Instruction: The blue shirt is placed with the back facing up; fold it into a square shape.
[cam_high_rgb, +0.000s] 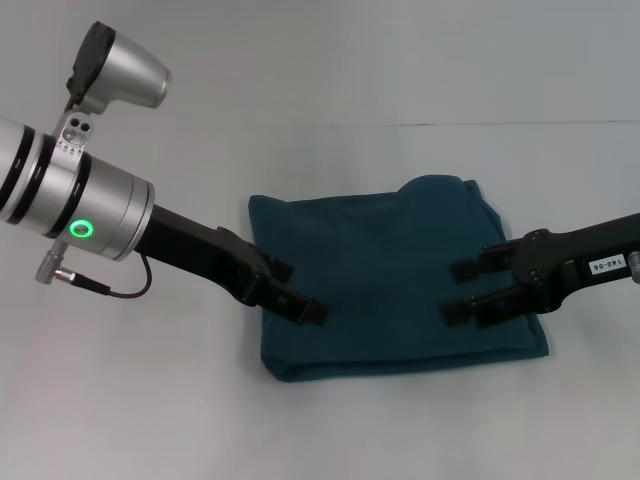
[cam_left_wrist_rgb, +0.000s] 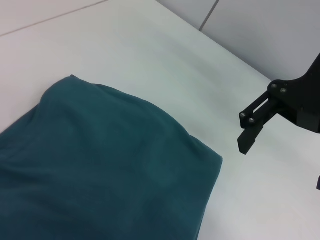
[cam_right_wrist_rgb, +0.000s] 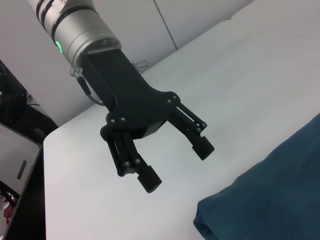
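Head view: folded blue shirt (cam_high_rgb: 385, 280) between 2 spread, empty hands, left hand (cam_high_rgb: 300, 290) and right hand (cam_high_rgb: 463, 291).

shirt (cam_high_rgb: 395, 285) on table (cam_high_rgb: 150, 400) | left pincer (cam_high_rgb: 297, 290) over its left edge | right pincer (cam_high_rgb: 462, 290) over its right

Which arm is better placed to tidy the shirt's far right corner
Right. The right gripper hangs open over the shirt on that side, near the uneven corner; the left gripper, also open, is across the cloth.

Bare worktop (cam_high_rgb: 420, 430) lay all round the folded shirt (cam_high_rgb: 390, 280); only the two open pincers, left (cam_high_rgb: 297, 290) and right (cam_high_rgb: 465, 290), hung over its side edges.
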